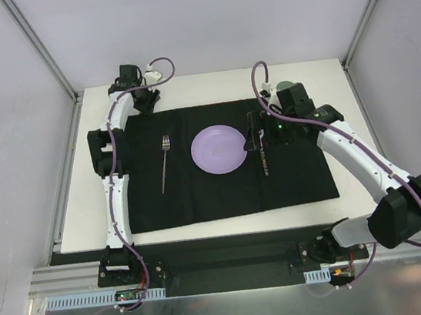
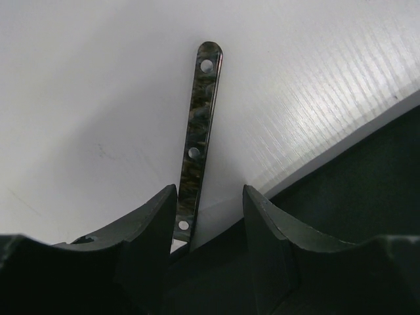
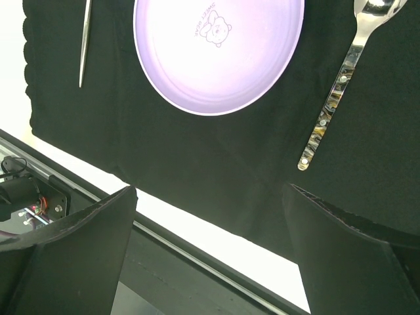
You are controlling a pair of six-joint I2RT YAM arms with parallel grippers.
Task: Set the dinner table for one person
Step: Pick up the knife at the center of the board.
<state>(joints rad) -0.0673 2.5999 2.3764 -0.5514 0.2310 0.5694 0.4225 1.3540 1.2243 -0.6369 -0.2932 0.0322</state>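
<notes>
The white surface (image 1: 201, 87) lies flat, long axis side to side, framed by metal rails between grey walls. A black mat (image 1: 223, 195) covers its middle, leaving bare strips along every edge. Near the far left corner, the left gripper (image 2: 210, 197) has its jaws apart astride a mottled handle (image 2: 200, 118), which touches one jaw only. The right gripper (image 3: 210, 189) hangs over the mat toward the right edge, jaws wide apart.

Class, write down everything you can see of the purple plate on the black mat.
The plate is round, pale lilac, smooth and plastic-looking, with a shallow raised rim and a small bear print with lettering near the centre. It is empty and lies flat, right way up, on the black mat, between the fork and the spoon, touching neither.
</notes>
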